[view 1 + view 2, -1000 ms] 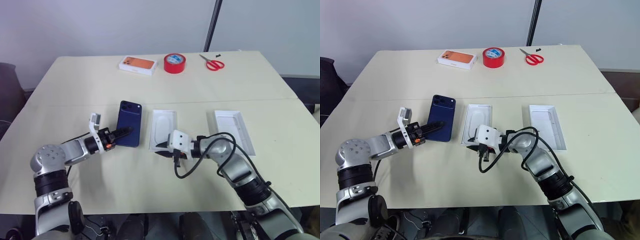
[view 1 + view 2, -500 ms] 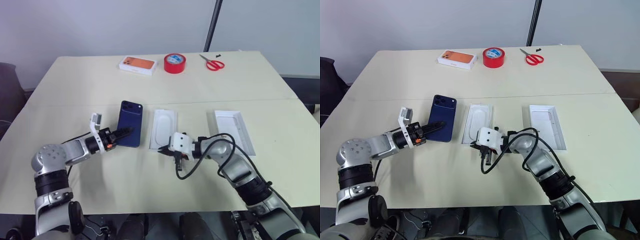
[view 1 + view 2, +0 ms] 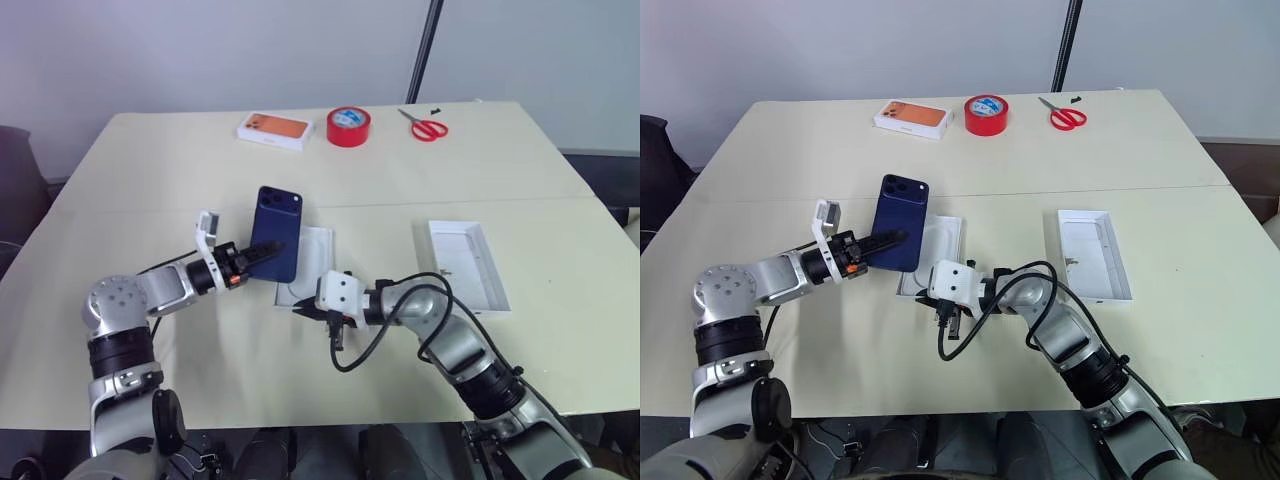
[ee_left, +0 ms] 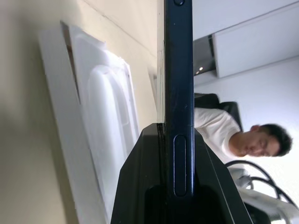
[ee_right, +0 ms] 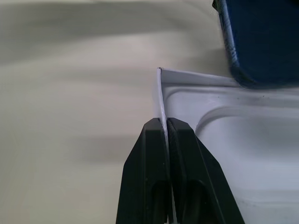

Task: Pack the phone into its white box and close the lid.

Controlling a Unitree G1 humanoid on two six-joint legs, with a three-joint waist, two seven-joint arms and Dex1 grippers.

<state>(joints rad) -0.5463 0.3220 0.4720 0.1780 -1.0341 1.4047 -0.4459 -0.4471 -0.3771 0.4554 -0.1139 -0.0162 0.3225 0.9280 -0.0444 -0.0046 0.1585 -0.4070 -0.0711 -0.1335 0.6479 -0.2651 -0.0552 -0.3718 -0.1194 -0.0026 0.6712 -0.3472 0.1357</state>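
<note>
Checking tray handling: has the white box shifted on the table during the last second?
Yes. The white box, pinched at its near wall by the right gripper, slid toward the robot's left, widening its gap from the lid.

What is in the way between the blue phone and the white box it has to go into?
Nothing visible is. The left gripper holds the phone up over the far end of the white box, whose oval recess lies bare. The right gripper pinches the box's near wall at a corner, outside the recess.
</note>
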